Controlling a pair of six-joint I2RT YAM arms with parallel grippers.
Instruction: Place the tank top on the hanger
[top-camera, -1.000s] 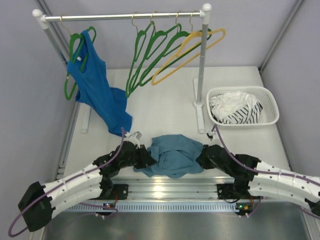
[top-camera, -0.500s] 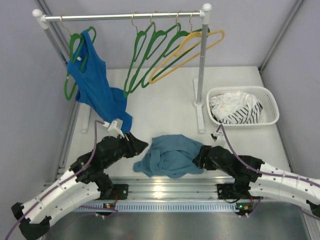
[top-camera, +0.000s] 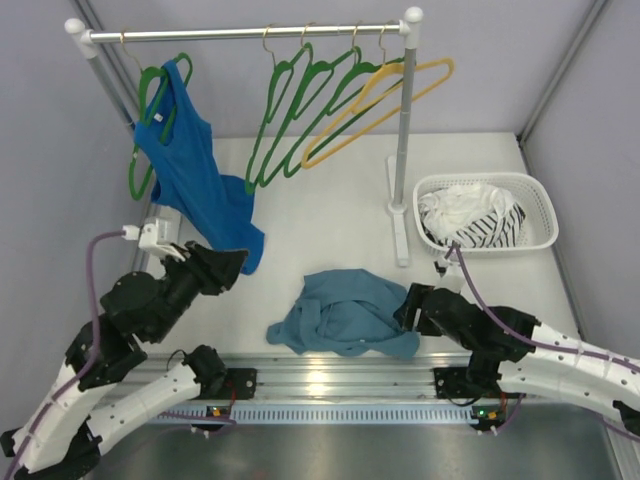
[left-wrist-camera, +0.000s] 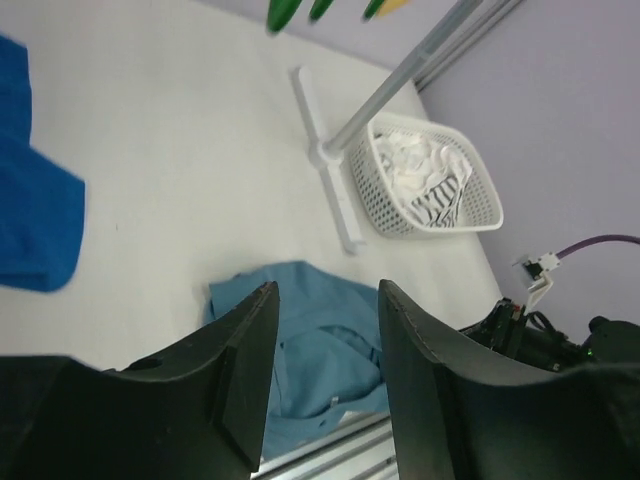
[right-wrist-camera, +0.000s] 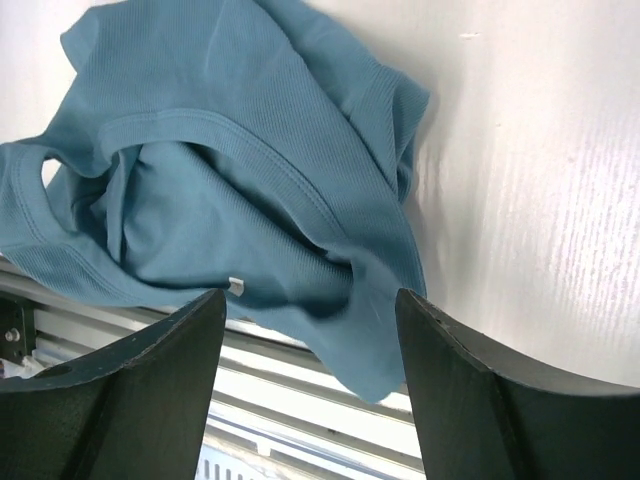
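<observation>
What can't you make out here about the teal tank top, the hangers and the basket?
- Tank top: crumpled in the top view, its full shape lost in folds; the right wrist view cuts it off at the left edge.
- Green hangers: they overlap on the rail in the top view, so the count is unclear; the left wrist view shows only tips.
- Basket: the cloth is bunched inside, garment type unclear.
- Right end effector: contact with the tank top is unclear.

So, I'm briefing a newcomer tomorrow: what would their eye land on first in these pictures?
Most likely the crumpled muted teal-blue tank top, lying on the white table near its front edge. Next, the bright royal-blue tank top hanging at the left end of the metal rail, and the white plastic basket of white-and-striped cloth at the right.
</observation>
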